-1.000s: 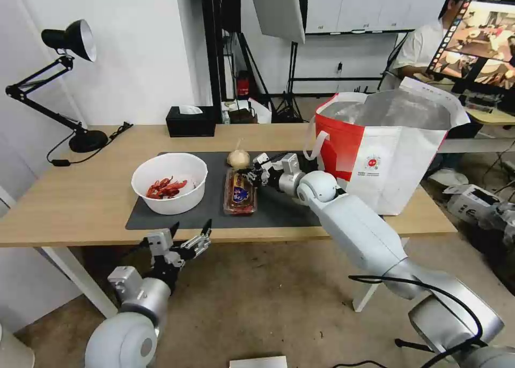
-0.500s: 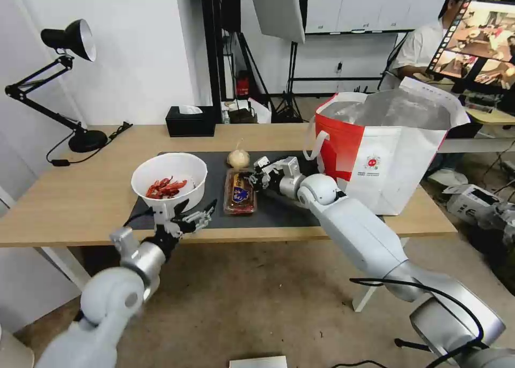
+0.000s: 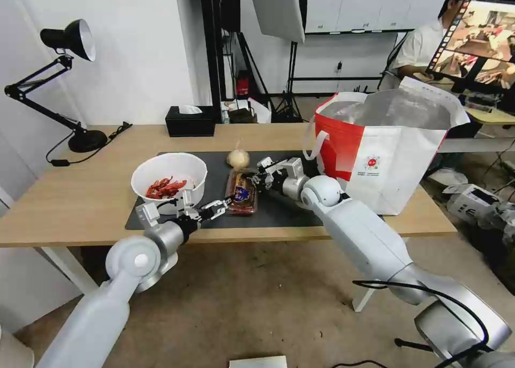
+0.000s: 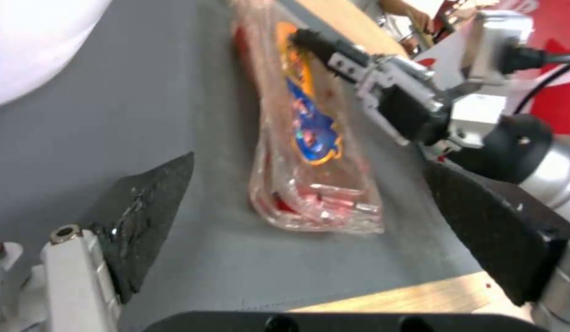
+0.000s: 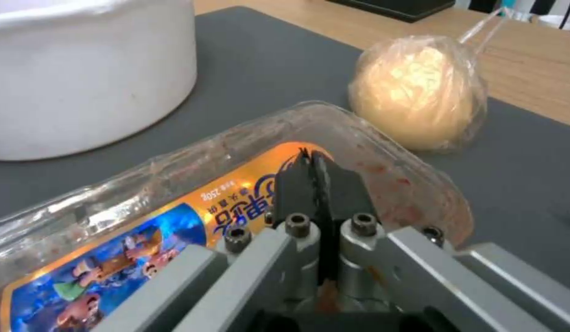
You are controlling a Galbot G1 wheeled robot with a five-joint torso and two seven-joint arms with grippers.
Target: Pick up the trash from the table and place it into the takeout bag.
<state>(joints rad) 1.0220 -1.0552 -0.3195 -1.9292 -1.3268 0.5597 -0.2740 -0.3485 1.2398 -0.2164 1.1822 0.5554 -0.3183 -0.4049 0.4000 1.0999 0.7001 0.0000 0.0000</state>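
- Clear, thin plastic forms the hinged tray (image 3: 240,192), with a bright blue-and-orange label on its lid and red food smears inside; it lies flat on the dark grey mat (image 3: 279,210) of the counter (image 3: 70,196).
- The tray's lid at the orange end of the label is met by the right gripper (image 3: 257,178), whose black fingers (image 5: 310,184) are pressed together; whether a lip of plastic is pinched between them cannot be told.
- The left gripper (image 3: 206,210) is spread wide just short of the tray's near end, with one pad (image 4: 146,216) to each side of that end and nothing yet touched.
- For the step judged to be in hand, lifting the tray, a grasp across the narrow end is advised, with light closing force, since such thin plastic would probably buckle or spring open.
- The tray should be kept level so that scraps are not spilled.
- Beyond the right gripper sits the small knotted beige-filled bag (image 5: 420,92), close to the tray's far end and apart from it.
- The white bowl (image 3: 169,181) of red shells stands just beside the left gripper.
- The takeout bag (image 3: 386,153) stands open behind the right arm.
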